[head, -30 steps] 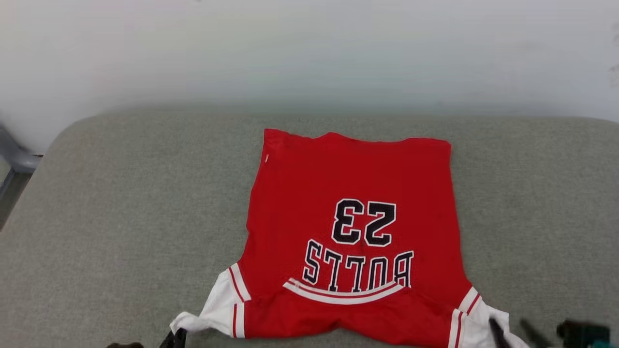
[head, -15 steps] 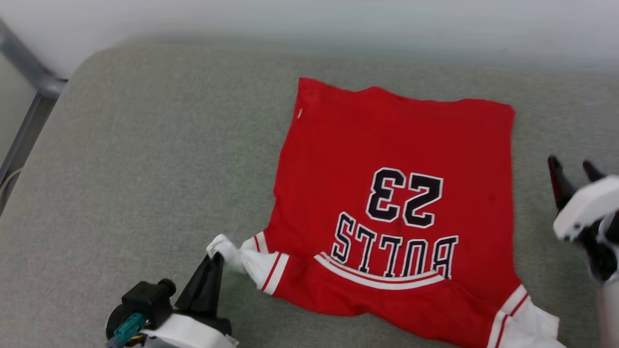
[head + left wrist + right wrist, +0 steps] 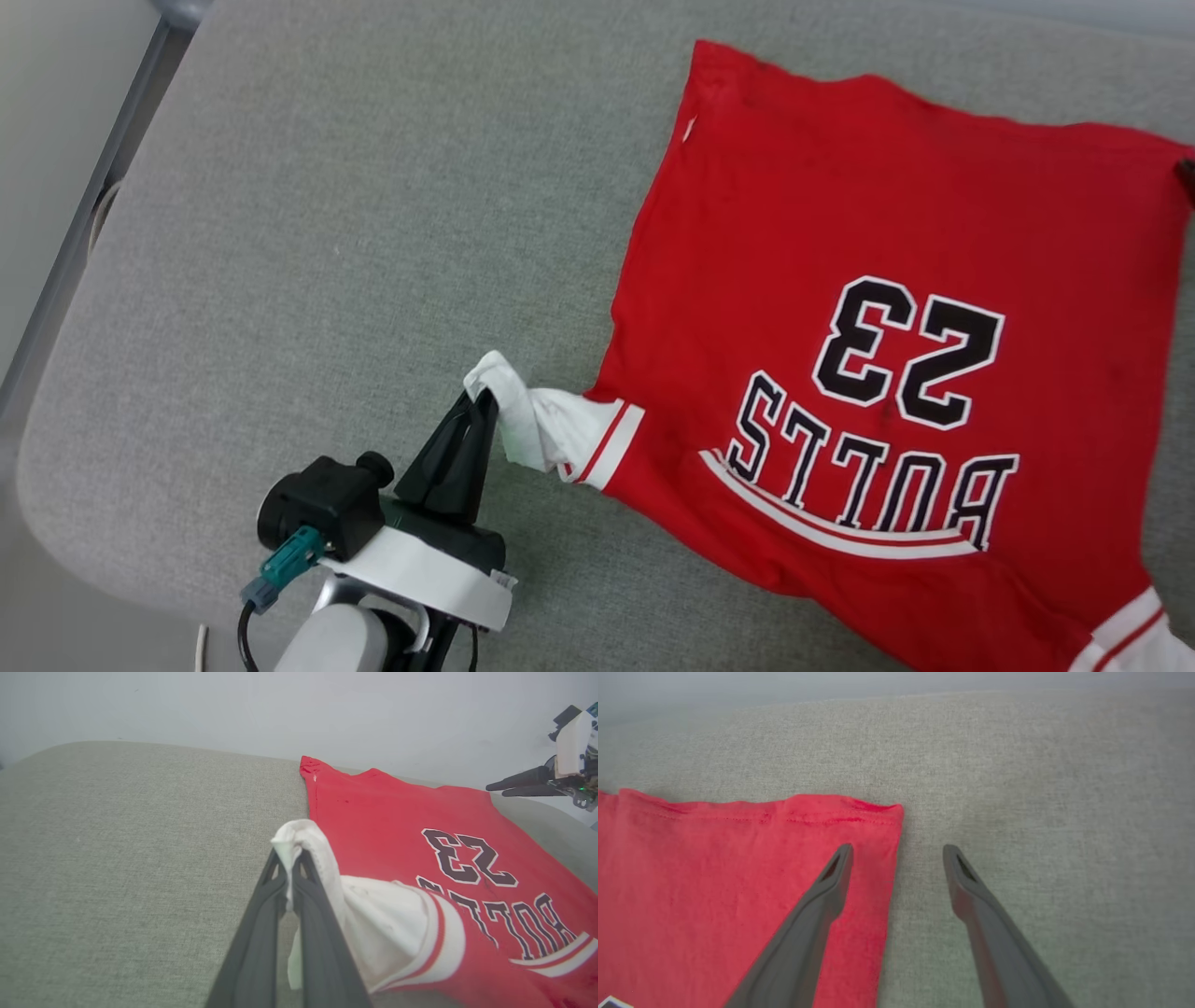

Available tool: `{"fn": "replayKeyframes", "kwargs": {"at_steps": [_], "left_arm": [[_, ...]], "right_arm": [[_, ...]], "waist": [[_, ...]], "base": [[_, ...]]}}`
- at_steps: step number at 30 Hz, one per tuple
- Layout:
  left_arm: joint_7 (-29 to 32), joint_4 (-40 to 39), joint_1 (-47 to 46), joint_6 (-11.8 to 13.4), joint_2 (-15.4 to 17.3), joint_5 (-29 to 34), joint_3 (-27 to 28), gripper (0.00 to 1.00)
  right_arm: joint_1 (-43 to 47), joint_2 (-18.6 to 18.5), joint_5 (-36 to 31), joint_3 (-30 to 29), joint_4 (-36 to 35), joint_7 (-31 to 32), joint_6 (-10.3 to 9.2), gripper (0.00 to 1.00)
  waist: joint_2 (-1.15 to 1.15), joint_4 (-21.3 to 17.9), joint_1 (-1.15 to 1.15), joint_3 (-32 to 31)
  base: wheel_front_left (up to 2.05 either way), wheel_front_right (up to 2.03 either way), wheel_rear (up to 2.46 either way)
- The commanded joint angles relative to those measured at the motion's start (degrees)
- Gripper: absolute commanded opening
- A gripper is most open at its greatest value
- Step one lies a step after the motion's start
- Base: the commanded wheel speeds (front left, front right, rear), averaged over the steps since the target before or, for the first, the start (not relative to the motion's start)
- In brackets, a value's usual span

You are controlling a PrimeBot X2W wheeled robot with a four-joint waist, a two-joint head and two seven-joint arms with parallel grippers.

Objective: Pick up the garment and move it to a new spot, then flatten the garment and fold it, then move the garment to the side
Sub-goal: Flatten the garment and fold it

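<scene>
The garment (image 3: 887, 327) lies spread, print side up, on a grey padded surface (image 3: 327, 233). It sits to the right of the surface, its hem far and its sleeves near, so that "23" and "BULLS" read upside down from the head. At the near left the left gripper (image 3: 481, 406) has its two dark fingers pressed together on the bunched tip of the white sleeve (image 3: 387, 924). The left wrist view shows this pinch closely: the cloth folds over the fingertips and a little of it hangs between them. That view also catches the right gripper (image 3: 495, 788) at the far right, above the garment's far right corner. The right wrist view adds what the others lack. Its fingers stand well apart, one over the red cloth and one over the bare grey surface, holding nothing. Whether they touch down cannot be told.
</scene>
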Motion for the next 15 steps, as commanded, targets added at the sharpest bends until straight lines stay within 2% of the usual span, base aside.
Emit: {"fn": "replayKeyframes", "kwargs": {"at_steps": [1,6,13,14,15], "left_arm": [[-0.26,-0.40,-1.01,-0.18,-0.51,0.45,0.11,0.00],[-0.26,-0.48,-2.33,-0.78,-1.76,1.07,0.50,0.00],[-0.26,-0.02,-2.63,-1.06,-2.62,1.56,1.12,0.00],[-0.26,0.03,-2.65,-1.09,-2.68,1.65,1.25,0.00],[-0.26,0.08,-2.67,-1.07,-2.75,1.71,1.34,0.00]], "right_arm": [[-1.99,0.01,-0.87,-0.29,1.11,0.97,-0.04,1.00],[-6.81,0.46,-3.99,-1.05,5.30,3.92,-0.04,1.00],[-3.22,3.20,-5.86,-0.77,15.60,16.94,-0.03,1.00],[-2.98,3.47,-6.00,-1.03,16.06,17.90,-0.07,0.71],[-2.81,3.61,-6.47,-1.04,16.32,18.59,-0.07,0.29]], "waist": [[0.00,1.61,-0.02,2.37],[0.00,2.24,-0.02,5.20],[0.00,1.81,-0.02,6.49],[0.00,1.72,-0.02,6.57],[0.00,1.63,-0.02,6.64]], "base": [[0.00,0.00,0.00],[0.00,0.00,0.00],[0.00,0.00,0.00],[0.00,0.00,0.00],[0.00,0.00,0.00]]}}
